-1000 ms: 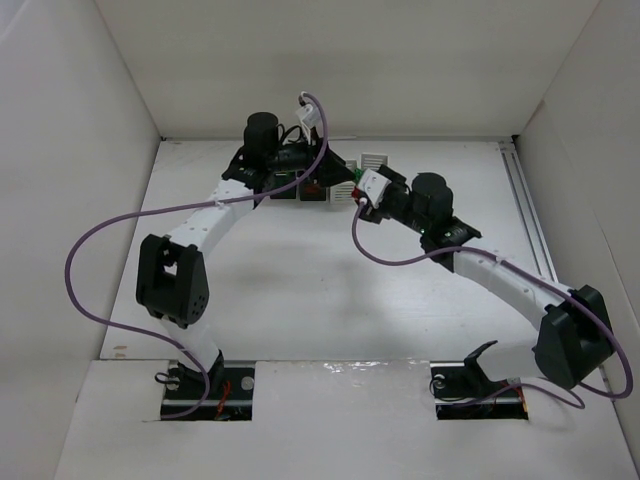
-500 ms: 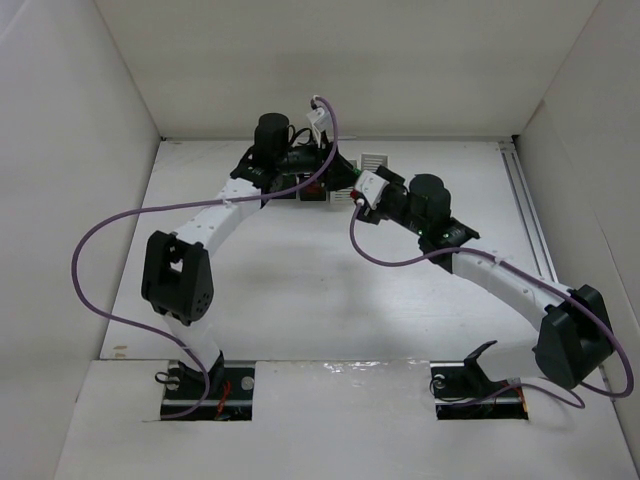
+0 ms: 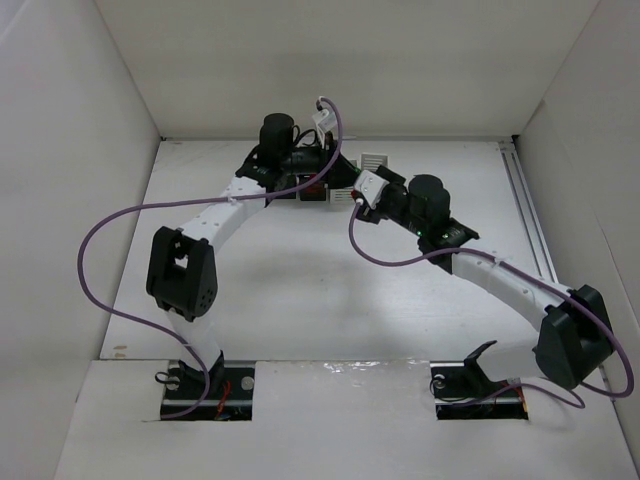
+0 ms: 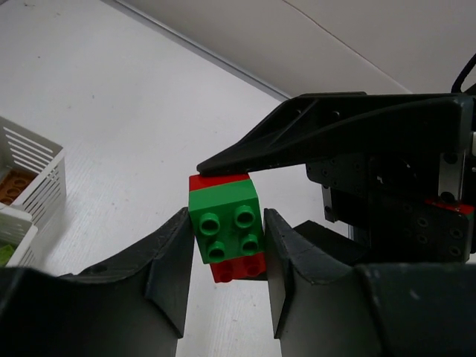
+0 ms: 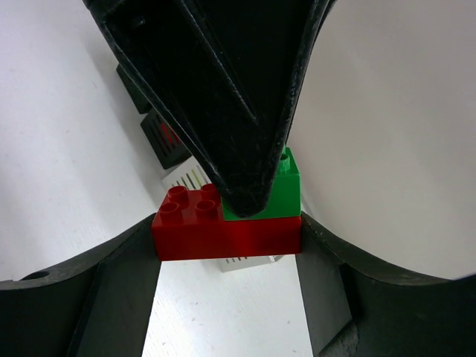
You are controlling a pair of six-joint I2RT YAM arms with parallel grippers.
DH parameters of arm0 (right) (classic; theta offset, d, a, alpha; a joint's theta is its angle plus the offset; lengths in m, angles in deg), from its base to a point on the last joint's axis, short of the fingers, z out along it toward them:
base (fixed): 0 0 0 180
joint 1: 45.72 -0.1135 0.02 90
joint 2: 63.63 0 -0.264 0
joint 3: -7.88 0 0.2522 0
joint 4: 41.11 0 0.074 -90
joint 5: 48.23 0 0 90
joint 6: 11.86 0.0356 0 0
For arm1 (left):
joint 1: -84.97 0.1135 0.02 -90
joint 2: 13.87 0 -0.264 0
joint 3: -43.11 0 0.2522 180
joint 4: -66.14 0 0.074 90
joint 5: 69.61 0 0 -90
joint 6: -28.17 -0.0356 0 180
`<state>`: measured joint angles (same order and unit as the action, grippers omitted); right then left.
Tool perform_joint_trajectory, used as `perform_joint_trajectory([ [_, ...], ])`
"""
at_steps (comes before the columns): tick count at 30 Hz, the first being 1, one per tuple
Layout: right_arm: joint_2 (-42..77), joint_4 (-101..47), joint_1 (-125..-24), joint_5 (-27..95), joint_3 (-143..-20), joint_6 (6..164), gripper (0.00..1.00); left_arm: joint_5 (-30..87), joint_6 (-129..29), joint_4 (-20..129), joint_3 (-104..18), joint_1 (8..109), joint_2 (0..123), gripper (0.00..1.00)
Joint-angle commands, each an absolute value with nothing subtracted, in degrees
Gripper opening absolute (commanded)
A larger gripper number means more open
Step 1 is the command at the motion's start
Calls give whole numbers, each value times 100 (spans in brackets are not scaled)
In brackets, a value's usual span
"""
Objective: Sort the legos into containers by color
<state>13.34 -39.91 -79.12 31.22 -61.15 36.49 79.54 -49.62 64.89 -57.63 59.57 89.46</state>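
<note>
My left gripper (image 4: 227, 232) pinches the green brick (image 4: 224, 222); my right gripper (image 5: 227, 239) clamps the joined red brick (image 5: 186, 223), above a white basket (image 5: 165, 145). A left finger (image 5: 223, 89) blocks the right wrist camera. White baskets (image 4: 44, 167) stand near.

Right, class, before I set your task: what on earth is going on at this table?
The right gripper clamps a long red brick, and the left gripper pinches the green brick stuck onto it, seemingly to pull the two apart. Together they hold the stack off the table, over its far middle, with a white basket close by.
</note>
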Motion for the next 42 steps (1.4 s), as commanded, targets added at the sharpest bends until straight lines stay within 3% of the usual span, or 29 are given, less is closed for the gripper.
perform_joint_trajectory([
  [1, 1230, -4405, -8008, 3148, -6222, 3701, 0, 8112, -4926, 6785, -6047, 5949, 8905, 29],
  [4, 1230, -4458, -8060, 3375, -6169, 3701, 0, 8112, -4926, 6837, -6047, 5949, 8905, 13],
  [9, 1283, -5099, -8166, 4184, -5818, 3622, 0, 8182, -4839, 6960, -5986, 5949, 8800, 6],
  [14, 1283, -5100, -8035, 4440, -5520, 3622, 0, 8130, -4285, 7610, -5687, 6291, 8642, 6],
  [20, 1020, -5100, -7736, 4493, -5255, 3622, 0, 8068, -4459, 7357, -5582, 6922, 8458, 6],
  [23, 1019, -5100, -7604, 4493, -5203, 3796, 0, 7578, -4775, 6953, -5581, 7196, 8335, 4],
  [26, 1019, -4810, -7411, 4125, -5517, 4139, 0, 6331, -5747, 5943, -5773, 7258, 8273, 4],
  [31, 1203, -4258, -6945, 2781, -6177, 5545, 0, 4872, -6112, 5274, -5766, 7258, 8377, 4],
  [37, 1581, -3983, -6760, 1787, -6890, 6144, 0, 3807, -6165, 5211, -5713, 7258, 8544, 4],
  [42, 1775, -3923, -6708, 1707, -7162, 6302, 0, 3455, -6165, 5124, -5985, 7258, 8826, 7],
])
